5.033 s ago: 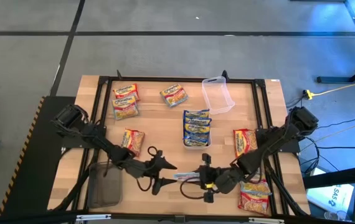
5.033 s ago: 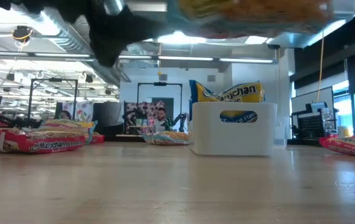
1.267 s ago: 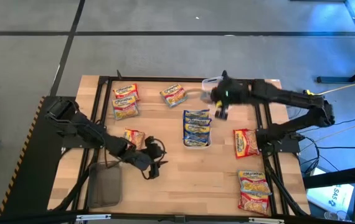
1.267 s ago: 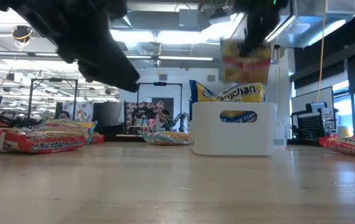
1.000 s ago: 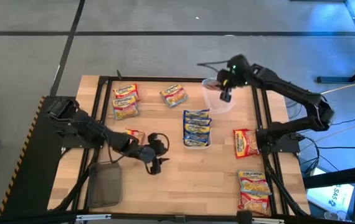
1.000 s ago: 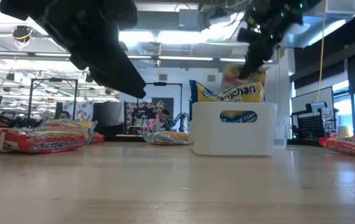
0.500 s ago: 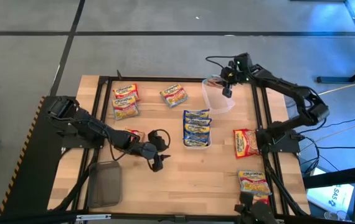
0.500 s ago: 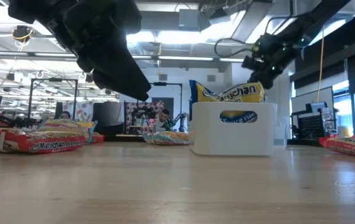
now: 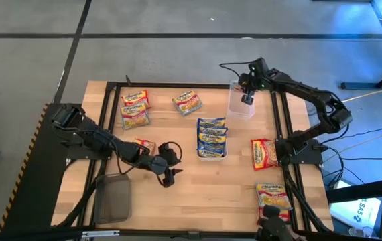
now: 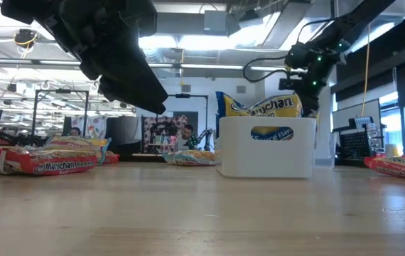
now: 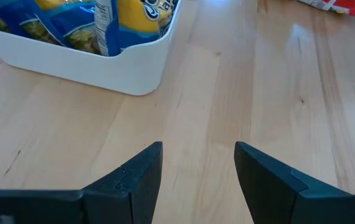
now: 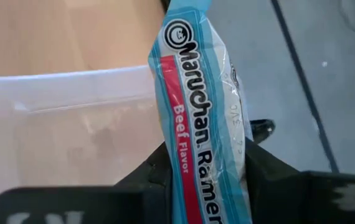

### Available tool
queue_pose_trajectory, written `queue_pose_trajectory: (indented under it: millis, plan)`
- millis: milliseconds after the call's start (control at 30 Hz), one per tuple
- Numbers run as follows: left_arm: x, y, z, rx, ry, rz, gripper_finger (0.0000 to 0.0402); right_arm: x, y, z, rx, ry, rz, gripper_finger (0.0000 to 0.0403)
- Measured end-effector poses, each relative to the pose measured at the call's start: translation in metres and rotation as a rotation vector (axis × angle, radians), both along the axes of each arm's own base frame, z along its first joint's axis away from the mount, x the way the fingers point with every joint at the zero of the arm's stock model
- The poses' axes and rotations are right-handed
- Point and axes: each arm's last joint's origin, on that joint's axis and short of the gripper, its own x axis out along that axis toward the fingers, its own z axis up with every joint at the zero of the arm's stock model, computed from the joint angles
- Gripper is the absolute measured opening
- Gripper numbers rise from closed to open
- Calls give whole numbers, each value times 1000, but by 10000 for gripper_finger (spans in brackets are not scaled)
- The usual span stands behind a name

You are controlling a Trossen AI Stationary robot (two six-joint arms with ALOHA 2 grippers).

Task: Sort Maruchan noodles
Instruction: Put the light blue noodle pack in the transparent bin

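Observation:
My right gripper [image 9: 248, 98] is at the table's far right, over the clear tub [image 9: 242, 107], shut on a noodle packet [image 12: 201, 118] with a light blue border and a red stripe. My left gripper [image 9: 169, 171] hangs open above bare wood [image 11: 198, 167], near the white tray [image 9: 212, 154]. That tray holds blue-bordered packets [image 9: 212, 134] standing on edge. Loose packets lie flat at the far left [image 9: 135, 108], far middle [image 9: 187, 102], left middle [image 9: 144, 148] and right [image 9: 263, 152]. My right gripper pinches the packet's two flat faces [image 12: 193, 186] between its two fingers [image 12: 157, 175], which slant down from above. The packet sticks out edge-on beyond the fingertips, lifted clear of the table, over the clear tub's wall [image 12: 71, 118].
A dark mesh basket [image 9: 113, 199] sits at the near left. More packets [image 9: 273, 199] lie at the near right. Black frame rails run along the table's left and right sides. Bare wood [image 9: 204, 187] lies between my left gripper and the near edge.
My right gripper has sunk with the packet and gone a long way toward the table's far side, ending low over the clear tub. In the low view the packet has dropped out of sight behind the white tray.

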Motion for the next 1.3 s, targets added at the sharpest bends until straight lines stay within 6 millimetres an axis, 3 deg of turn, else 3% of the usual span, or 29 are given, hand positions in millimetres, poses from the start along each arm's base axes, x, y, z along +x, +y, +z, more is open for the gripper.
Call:
queue_pose_trajectory:
  millis: [233, 633, 933, 1300]
  plan:
    - [0, 0, 0, 4, -2, 4, 194, 7, 1, 3, 14, -27, 43, 90]
    - [0, 0, 0, 5, -3, 6, 194, 10, -17, -30, 118, -24, 45, 94]
    - [0, 1, 0, 12, -5, 14, 194, 13, -22, -29, 58, -48, 59, 99]
    - [0, 1, 0, 20, -5, 11, 194, 15, -26, -29, 7, -38, 31, 187]
